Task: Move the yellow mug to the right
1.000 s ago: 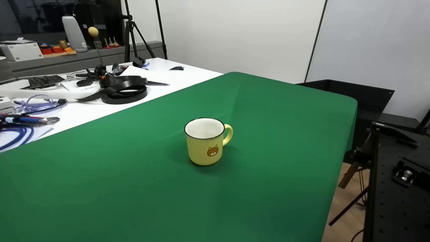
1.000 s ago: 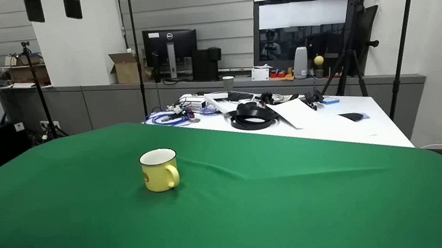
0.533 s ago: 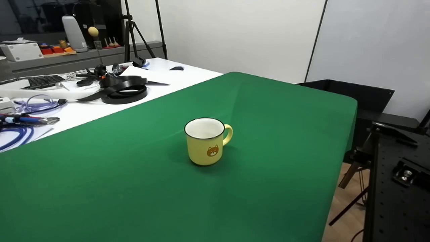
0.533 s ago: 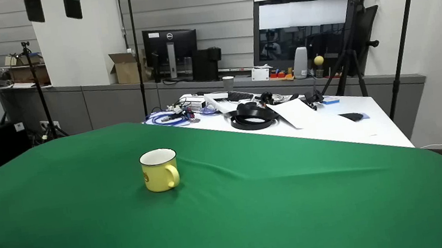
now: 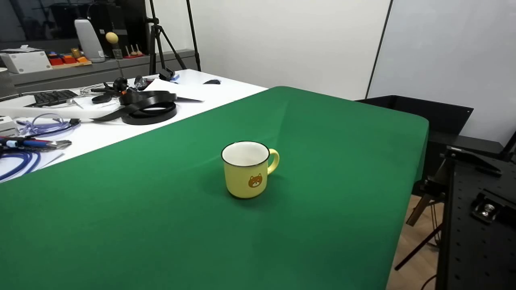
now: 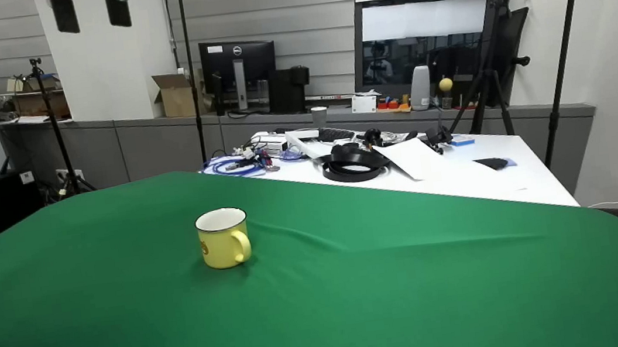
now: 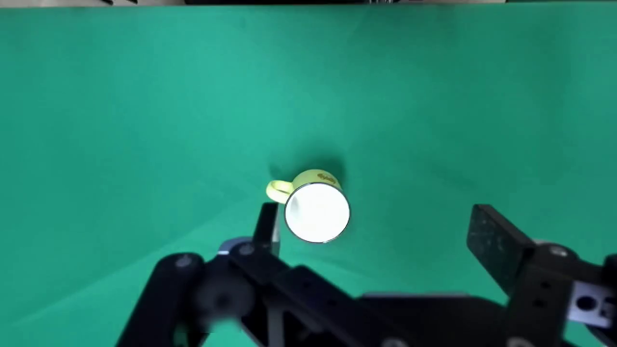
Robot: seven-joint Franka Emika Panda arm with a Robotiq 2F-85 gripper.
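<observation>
The yellow mug (image 5: 245, 181) stands upright on the green-covered table (image 5: 141, 233), with a white inside, dark rim and a small brown bear mark. It shows in both exterior views, with its handle toward the camera's right side in an exterior view (image 6: 224, 247). In the wrist view the mug (image 7: 314, 176) lies below the jaws, nearer the left finger, its handle pointing left. My gripper (image 7: 376, 214) is wide open with nothing between its fingers. In an exterior view only the fingertips of the gripper (image 6: 92, 14) show at the top edge, high above the table.
A white table (image 6: 482, 187) behind the green cloth holds black tape coils (image 5: 149, 108), cables and papers. Tripods and stand poles (image 6: 562, 48) rise behind. A black perforated metal surface (image 5: 479, 241) lies beside the green table's edge.
In an exterior view the gripper's fingertips have moved slightly to the right in the last half second. The mug has not moved.
</observation>
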